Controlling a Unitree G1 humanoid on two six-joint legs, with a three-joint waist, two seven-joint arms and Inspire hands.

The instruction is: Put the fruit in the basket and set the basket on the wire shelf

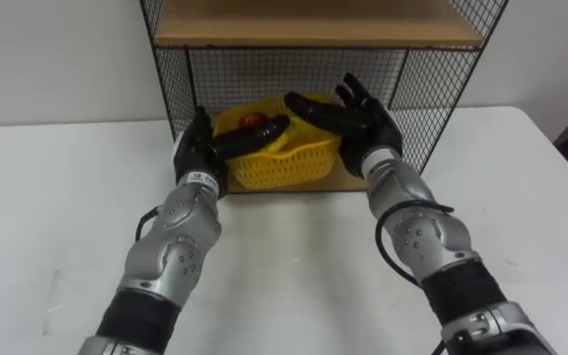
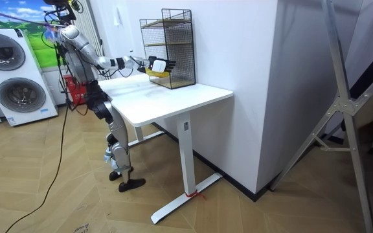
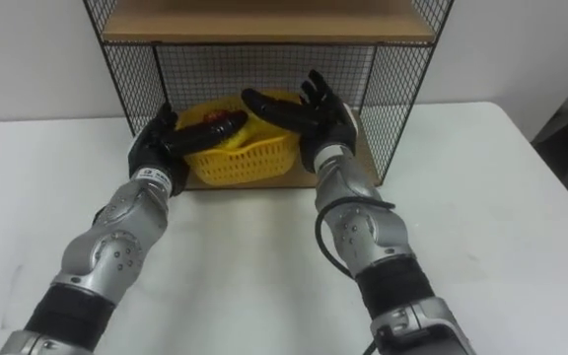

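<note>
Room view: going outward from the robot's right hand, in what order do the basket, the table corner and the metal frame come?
1. Basket: in the shelf, right by the right hand.
2. Table corner: toward the room view's right, past the shelf.
3. Metal frame: far off at the room view's right, standing on the floor.

Black hands on silver arms.

The left hand and right hand are matt black with long slim fingers. Each forearm is a rounded silver-grey shell dotted with small dark screws, ending in a black sleeve at 6 o'clock. A white tag sits at 6 o'clock of the left hand, and a thin black cable loops at 9 o'clock of each forearm.
</note>
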